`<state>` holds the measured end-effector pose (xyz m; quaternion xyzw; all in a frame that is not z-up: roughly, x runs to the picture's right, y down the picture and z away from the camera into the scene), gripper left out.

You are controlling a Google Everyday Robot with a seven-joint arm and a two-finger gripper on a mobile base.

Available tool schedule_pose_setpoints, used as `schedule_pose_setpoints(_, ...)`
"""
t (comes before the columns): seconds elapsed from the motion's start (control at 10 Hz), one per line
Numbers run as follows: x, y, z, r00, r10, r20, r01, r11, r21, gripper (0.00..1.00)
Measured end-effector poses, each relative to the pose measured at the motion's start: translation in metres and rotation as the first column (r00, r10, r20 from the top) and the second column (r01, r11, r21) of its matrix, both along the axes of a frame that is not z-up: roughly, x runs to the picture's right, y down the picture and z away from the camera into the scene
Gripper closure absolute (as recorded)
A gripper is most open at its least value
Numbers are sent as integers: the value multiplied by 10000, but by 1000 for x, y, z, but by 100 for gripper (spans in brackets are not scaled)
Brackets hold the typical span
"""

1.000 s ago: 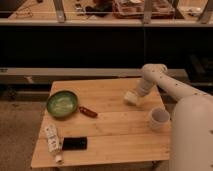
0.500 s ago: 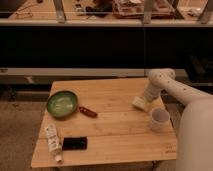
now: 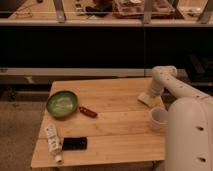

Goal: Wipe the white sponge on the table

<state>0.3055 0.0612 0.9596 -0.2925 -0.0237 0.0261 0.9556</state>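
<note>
The scene is filled mostly by a light wooden plank worktop (image 3: 115,131), set before dark shelving. Its right side is overlapped by the robot's white arm (image 3: 174,86), which is bent down from the right towards the boards. On the left half a green bowl (image 3: 50,100) is seen. A white cup (image 3: 159,120) is stood near the right edge, just below the arm's tip. A white printed tube (image 3: 52,142) is laid at the front left corner, with a flat black object (image 3: 75,144) just beside it. A small red item (image 3: 87,112) is found near the bowl's lower right.

The white sponge (image 3: 143,99) is placed flat on the boards close to the right edge, above the cup and apart from it. It is met from above by the gripper (image 3: 148,96), and the jaws are judged to be closed on it.

Over the last second the sponge has been carried rightwards across the planks, from nearer the middle to its present spot beside the edge. A wiping stroke is therefore taken to be under way. Little board is left on that side, so a return stroke leftwards would be called for.
</note>
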Motion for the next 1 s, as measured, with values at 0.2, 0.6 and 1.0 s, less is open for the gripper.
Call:
schedule_pose_setpoints(0.2,-15,-23,15,9975,699,70,-701,9973,231,50)
schedule_pose_setpoints(0.6,-69,-53,36,9933,923,697,-953,9946,416,50)
schedule_pose_setpoints(1.0,-124,-41,26,9811,-77,1934,13,9994,337,50)
